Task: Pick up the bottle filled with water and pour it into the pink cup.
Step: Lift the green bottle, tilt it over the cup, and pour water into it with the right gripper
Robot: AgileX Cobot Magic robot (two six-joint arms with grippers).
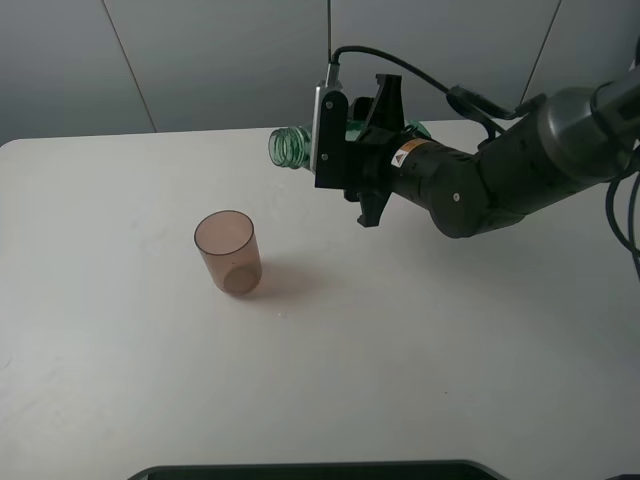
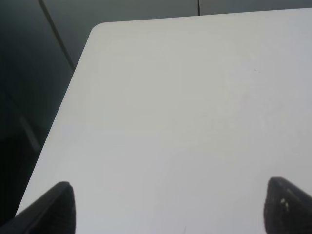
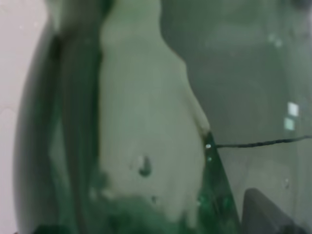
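The green-tinted bottle [image 1: 292, 147] is held lying roughly sideways in the air by my right gripper [image 1: 362, 150], its open threaded neck pointing left. Its body is mostly hidden behind the gripper. The right wrist view is filled by the bottle's green wall [image 3: 146, 122] seen very close. The pink cup [image 1: 229, 252] stands upright on the white table [image 1: 400, 350], below and to the left of the bottle's mouth, apart from it. My left gripper [image 2: 168, 209] shows only two dark fingertips [image 2: 53, 209] spread wide over bare table, with nothing between them.
The table's rounded corner and edge [image 2: 92, 34] show in the left wrist view, with a dark wall beyond. A dark object's edge [image 1: 310, 468] sits at the table's near side. Cables [image 1: 480, 100] run along the right arm.
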